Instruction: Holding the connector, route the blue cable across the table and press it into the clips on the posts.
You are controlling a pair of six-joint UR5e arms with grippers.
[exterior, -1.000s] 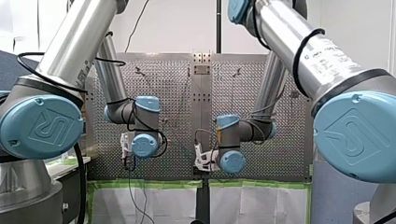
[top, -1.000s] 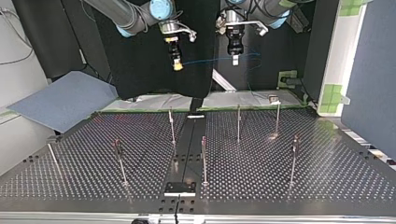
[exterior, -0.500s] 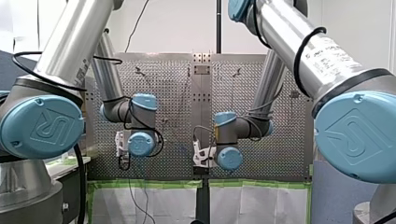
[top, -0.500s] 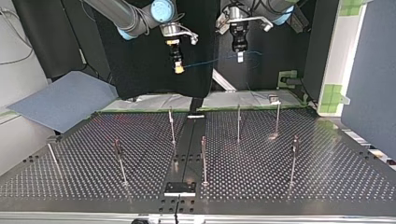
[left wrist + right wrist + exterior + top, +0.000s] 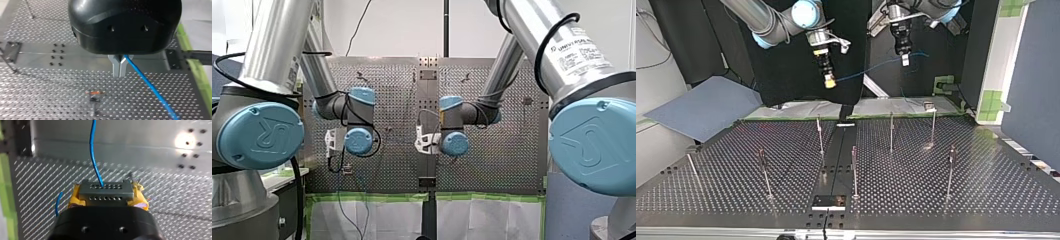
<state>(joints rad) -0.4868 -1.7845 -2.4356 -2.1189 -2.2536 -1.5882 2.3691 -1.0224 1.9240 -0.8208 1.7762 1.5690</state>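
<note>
Between the jaws of my right gripper (image 5: 107, 194) sits the connector (image 5: 105, 190), pinched; my left gripper (image 5: 119, 69) pinches the blue cable (image 5: 150, 88).

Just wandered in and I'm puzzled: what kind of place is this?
Probably a robotics lab test cell: my left arm and my right arm work at a perforated table studded with thin posts, with green tape along its edge.

A white wall (image 5: 402, 25) fills the far side of the front view, with a thin black pole (image 5: 446, 27) upright before it. In the top view a black curtain (image 5: 786, 75) hangs at the back and a grey board (image 5: 701, 107) lies slanted at the left. At the right, a blue-grey partition (image 5: 1031, 75) stands beside a white post (image 5: 1008, 45) patched with green tape (image 5: 992, 102).
</note>
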